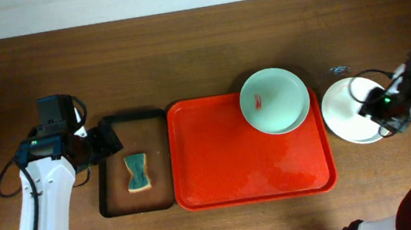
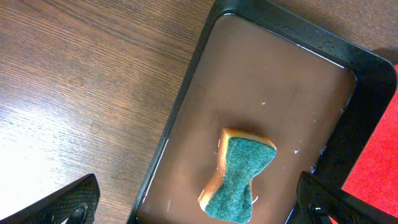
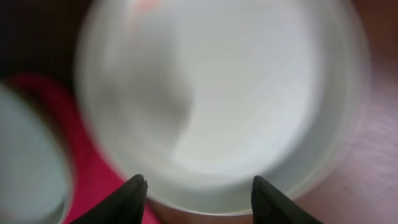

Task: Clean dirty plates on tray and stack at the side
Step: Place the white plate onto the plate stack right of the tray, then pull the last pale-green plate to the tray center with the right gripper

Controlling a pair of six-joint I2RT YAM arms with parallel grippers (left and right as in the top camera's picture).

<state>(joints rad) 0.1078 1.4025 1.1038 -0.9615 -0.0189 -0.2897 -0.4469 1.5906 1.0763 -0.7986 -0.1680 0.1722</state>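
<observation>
Lying nearest, in the wet black-rimmed brown tray [image 1: 102, 190], is the green-topped sponge [image 1: 137, 173], parked there, I'd guess, to keep its drips off the desk [image 1: 181, 47]. The left gripper [image 1: 108, 141] hangs over that tray's left edge, fingers [image 2: 71, 202] spread wide and holding nothing, well placed to drop onto the sponge. Further along, the right gripper [image 1: 375, 110] hovers over a clean-looking white plate [image 1: 344, 110] just beside the red tray [image 1: 251, 164], fingers apart too. I cannot tell how many plates lie there. Farthest, one smeared plate [image 1: 273, 100] sits on the tray's far right corner, seemingly next for wiping.
</observation>
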